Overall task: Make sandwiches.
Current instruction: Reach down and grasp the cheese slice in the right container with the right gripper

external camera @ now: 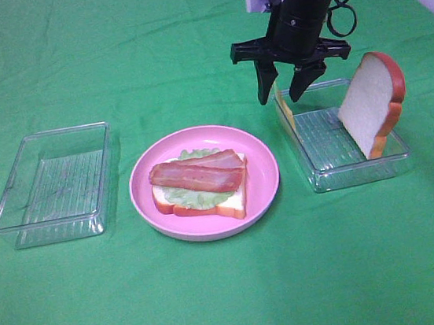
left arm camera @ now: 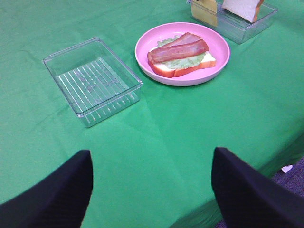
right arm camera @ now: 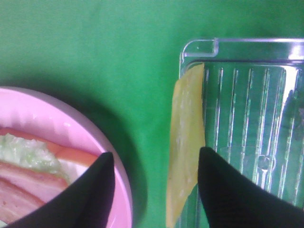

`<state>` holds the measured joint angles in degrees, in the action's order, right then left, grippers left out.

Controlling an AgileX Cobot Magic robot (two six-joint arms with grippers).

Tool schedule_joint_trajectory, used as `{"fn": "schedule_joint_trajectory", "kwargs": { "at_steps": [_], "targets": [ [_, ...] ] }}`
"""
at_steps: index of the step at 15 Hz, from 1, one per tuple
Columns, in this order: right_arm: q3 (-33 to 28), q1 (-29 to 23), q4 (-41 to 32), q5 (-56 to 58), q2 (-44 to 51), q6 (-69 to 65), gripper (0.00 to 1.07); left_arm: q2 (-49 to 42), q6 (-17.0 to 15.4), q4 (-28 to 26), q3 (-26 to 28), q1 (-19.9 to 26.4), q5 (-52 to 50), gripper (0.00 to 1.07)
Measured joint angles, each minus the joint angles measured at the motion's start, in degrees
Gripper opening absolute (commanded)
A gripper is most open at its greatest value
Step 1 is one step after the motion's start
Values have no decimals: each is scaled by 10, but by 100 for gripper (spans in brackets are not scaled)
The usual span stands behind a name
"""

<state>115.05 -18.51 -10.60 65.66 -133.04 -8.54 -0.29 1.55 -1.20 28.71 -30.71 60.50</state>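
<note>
Currently, open sandwich (external camera: 200, 187) of bread, lettuce and two bacon strips lies on pink plate (external camera: 263, 180). Right of plate: clear tray (external camera: 361, 172) with cheese square (external camera: 286, 114) and leaning bread slice (external camera: 369, 108); right gripper (external camera: 281, 99) above cheese, fingers parted, empty. Left gripper (left arm camera: 152, 190) well off plate, fingers wide, empty.

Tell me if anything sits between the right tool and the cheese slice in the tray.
Nothing visible does. The right tool hangs open directly above the cheese slice, which leans on edge against the clear tray's wall on the plate side. The bread slice stands apart at the tray's other end.
</note>
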Motion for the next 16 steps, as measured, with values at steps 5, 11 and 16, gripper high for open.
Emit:
{"fn": "schedule_joint_trajectory", "kwargs": {
  "at_steps": [5, 11, 16],
  "targets": [
    [0, 0, 1, -2, -7, 0, 41, 0, 0, 0, 0, 0, 0, 68],
    [0, 0, 5, -2, -10, 0, 39, 0, 0, 0, 0, 0, 0, 68],
    [0, 0, 5, -3, -18, 0, 17, 0, 0, 0, 0, 0, 0, 68]
  ]
}}
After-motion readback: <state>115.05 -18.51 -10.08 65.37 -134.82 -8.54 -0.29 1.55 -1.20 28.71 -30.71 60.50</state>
